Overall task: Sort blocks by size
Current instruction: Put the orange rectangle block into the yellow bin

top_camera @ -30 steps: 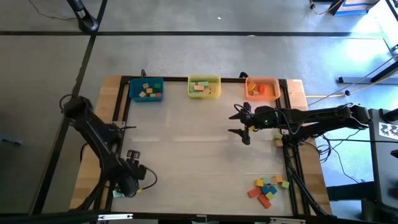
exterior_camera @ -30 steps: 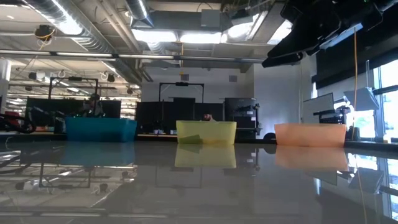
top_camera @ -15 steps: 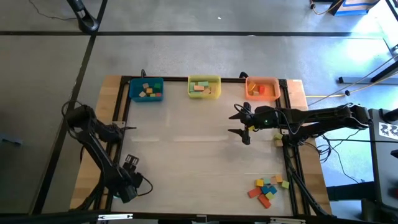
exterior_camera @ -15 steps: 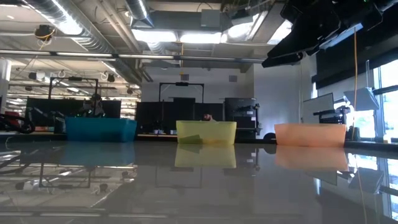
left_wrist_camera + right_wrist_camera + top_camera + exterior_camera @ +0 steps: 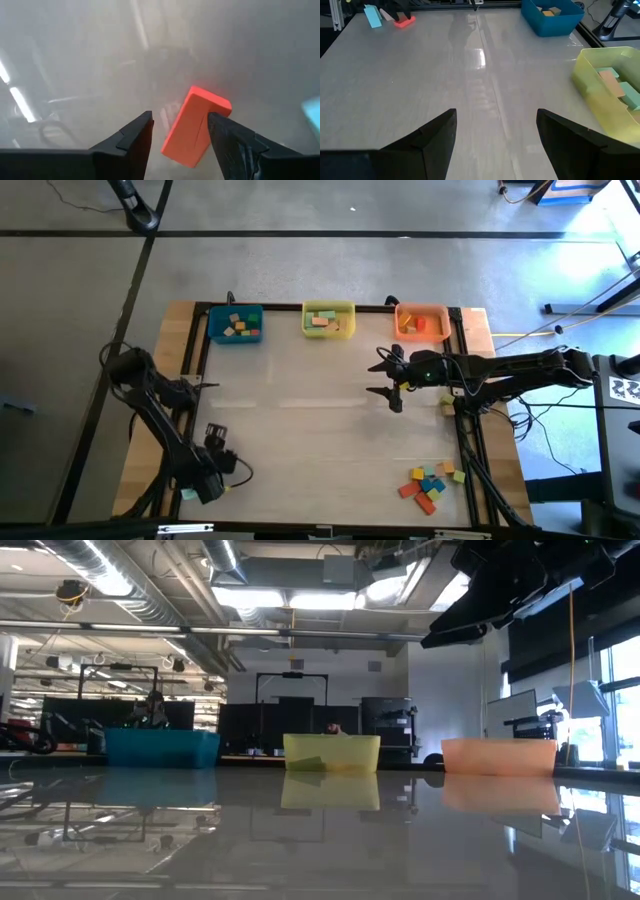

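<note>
The left gripper sits low at the table's front left corner, its two dark fingers spread with an orange-red block standing tilted between them. The block lies against the finger on one side and shows a gap on the other, so the fingers are apart around it rather than pinched on it. In the right wrist view the same block rests on the table by that far corner, with a light blue block just beside it.

The right gripper hovers over the table's right half, nearer the back edge, with its fingers spread wide and nothing between them.

Along the back edge stand three bins: a blue bin toward the left, a yellow bin in the middle and an orange bin toward the right, each holding a few blocks. Near the front right corner lies a loose cluster of blocks in orange, red, teal, yellow and green, touching or just beside one another.
</note>
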